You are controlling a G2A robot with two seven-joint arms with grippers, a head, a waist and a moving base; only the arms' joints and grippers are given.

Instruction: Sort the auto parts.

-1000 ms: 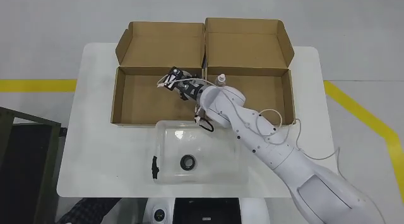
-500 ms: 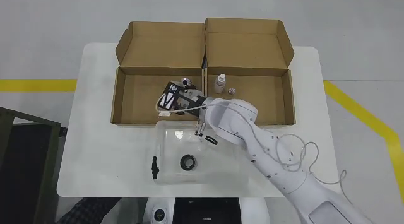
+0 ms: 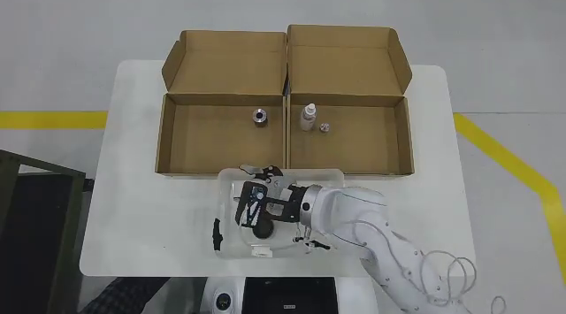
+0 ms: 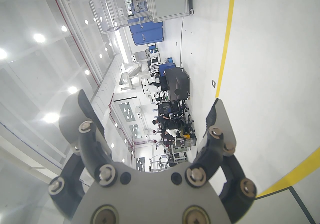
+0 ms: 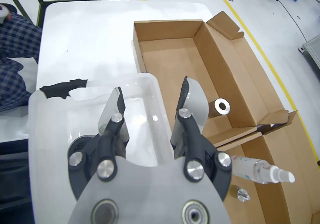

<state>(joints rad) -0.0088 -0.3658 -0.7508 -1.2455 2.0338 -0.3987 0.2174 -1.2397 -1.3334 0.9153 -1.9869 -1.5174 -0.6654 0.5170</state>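
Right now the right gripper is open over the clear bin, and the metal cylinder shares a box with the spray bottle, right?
No. The top view shows the metal cylinder in one cardboard box and the spray bottle in the neighbouring box. The right gripper is open over the clear bin.

Colour-wise, we had a plain white table (image 3: 133, 225), and the left box (image 3: 195, 150) and right box (image 3: 371, 150) were both bare brown cardboard, no pattern. The bin (image 3: 336, 173) was clear see-through plastic with a ragged scrap of black tape (image 5: 62, 88) on its rim and a black ring (image 3: 262, 248) inside. The cylinder (image 5: 220, 107) we saw was shiny silver metal, same as the little stud (image 5: 239, 193). The spray bottle (image 5: 252, 166) was white with a bit of red and teal print. Both the right hand (image 5: 152, 85) and the left hand (image 4: 150, 97) were black with pale grey plates and silver screws. The floor (image 3: 495, 13) was light grey with a yellow line (image 3: 53, 119).
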